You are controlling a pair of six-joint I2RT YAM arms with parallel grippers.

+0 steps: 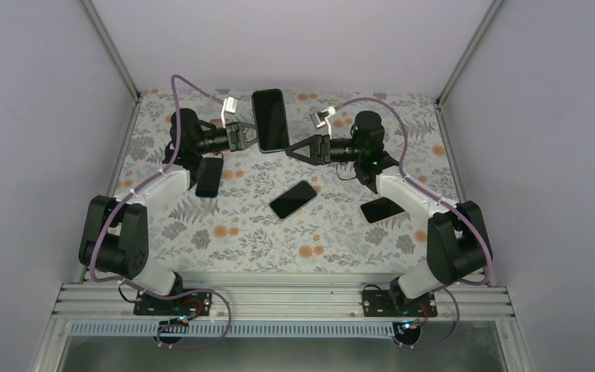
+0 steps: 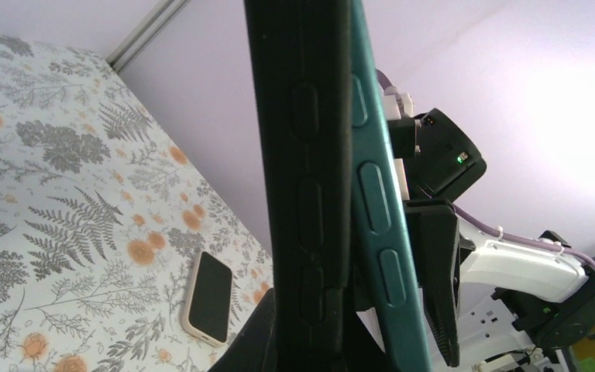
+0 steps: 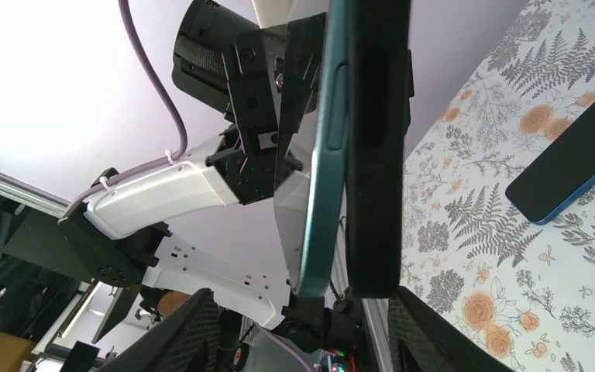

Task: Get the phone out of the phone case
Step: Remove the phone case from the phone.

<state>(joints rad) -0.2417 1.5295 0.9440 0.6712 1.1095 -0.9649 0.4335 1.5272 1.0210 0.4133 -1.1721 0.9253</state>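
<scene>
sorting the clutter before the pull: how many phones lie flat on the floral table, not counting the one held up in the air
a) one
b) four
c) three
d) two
b: four lie flat on the floral table. They are the dark phone beside the left arm, the black phone in the middle, the dark phone by the right arm and a pinkish one partly hidden under the left gripper. Only the teal phone in a black case is held up, by the left gripper.
</scene>
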